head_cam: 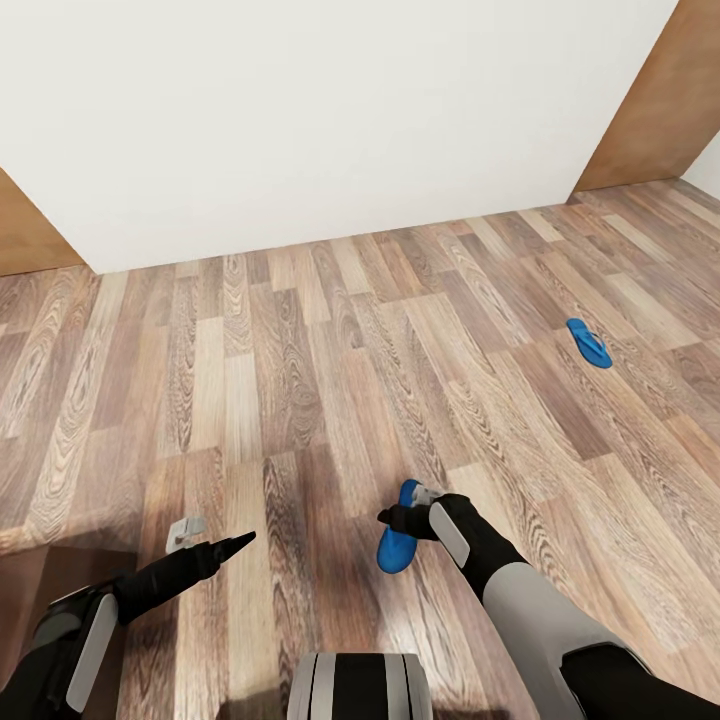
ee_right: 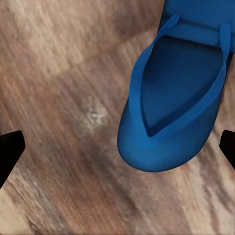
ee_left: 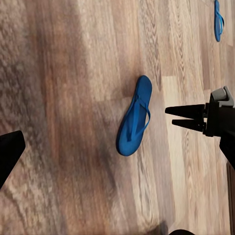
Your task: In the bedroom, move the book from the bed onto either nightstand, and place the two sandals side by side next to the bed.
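Fingers of the right gripper (head_cam: 396, 518) stand wide apart and hold nothing; in its wrist view we see only the two dark tips at the frame's edges, with the near sandal (ee_right: 176, 98) lying on the floor (head_cam: 300, 350) between and beyond them, strap side up. From the left wrist view, the right gripper's two pointed fingers (ee_left: 188, 110) hang above the boards just beside that sandal, not touching it. We note no contact between tips and sandal in any view.

Left gripper (head_cam: 240, 542) reaches forward low over the floor, well apart from the near sandal; we cannot tell how far its fingers are parted. It holds nothing we can see.

Second sandal (head_cam: 589, 343) lies flat on the floor, well beyond the right fingers and off to their right, far from its mate. A white wall (head_cam: 330, 110) stands behind.
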Available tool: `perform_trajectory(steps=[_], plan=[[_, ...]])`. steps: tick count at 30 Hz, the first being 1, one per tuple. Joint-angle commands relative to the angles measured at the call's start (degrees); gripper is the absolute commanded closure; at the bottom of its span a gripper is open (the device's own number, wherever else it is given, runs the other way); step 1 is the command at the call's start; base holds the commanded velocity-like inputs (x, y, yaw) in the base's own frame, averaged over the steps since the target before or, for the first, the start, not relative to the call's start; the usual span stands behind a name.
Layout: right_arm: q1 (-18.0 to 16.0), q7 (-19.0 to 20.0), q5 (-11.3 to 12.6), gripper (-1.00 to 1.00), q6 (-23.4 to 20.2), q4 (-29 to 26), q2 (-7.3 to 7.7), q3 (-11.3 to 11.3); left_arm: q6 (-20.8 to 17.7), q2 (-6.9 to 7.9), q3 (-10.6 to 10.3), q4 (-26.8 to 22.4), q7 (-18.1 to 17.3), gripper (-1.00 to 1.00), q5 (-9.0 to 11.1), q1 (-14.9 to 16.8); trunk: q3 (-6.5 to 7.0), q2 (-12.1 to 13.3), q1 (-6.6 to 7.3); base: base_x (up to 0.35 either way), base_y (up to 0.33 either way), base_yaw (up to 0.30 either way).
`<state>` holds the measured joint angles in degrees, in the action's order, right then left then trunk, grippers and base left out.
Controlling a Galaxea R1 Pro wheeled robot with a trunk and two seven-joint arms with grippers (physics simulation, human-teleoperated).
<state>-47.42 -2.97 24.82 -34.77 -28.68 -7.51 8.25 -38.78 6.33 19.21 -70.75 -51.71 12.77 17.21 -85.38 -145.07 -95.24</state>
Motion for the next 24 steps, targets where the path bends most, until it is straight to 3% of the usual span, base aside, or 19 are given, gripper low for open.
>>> perform_trajectory(steps=[1,9,19,24], plan=[[-0.02,-0.39,0.39,-1.0,-0.17,-0.07,0.03,0.26,-0.38,0.0,0.04,0.0,-0.07,-1.0,0.24,0.02,-0.03,-0.01,0.01,0.0,0.0,0.0],[-0.04,-1.88,0.35,-1.0,4.45,-0.03,-0.04,0.42,-0.33,-0.06,0.04,0.0,-0.06,-1.0,0.24,0.02,-0.03,-0.01,0.01,0.0,0.0,0.0],[-0.06,-10.29,0.43,-1.0,5.13,-0.06,-0.08,0.45,-0.36,-0.08,0.04,0.0,-0.1,-1.0,0.24,0.02,-0.03,-0.01,0.01,0.0,0.0,0.0],[-0.06,-10.85,2.58,-1.0,5.1,-0.06,-0.14,0.47,-0.35,-0.09,0.04,0.0,-0.11,-1.0,0.24,0.02,-0.03,-0.01,0.01,0.0,0.0,0.0]])
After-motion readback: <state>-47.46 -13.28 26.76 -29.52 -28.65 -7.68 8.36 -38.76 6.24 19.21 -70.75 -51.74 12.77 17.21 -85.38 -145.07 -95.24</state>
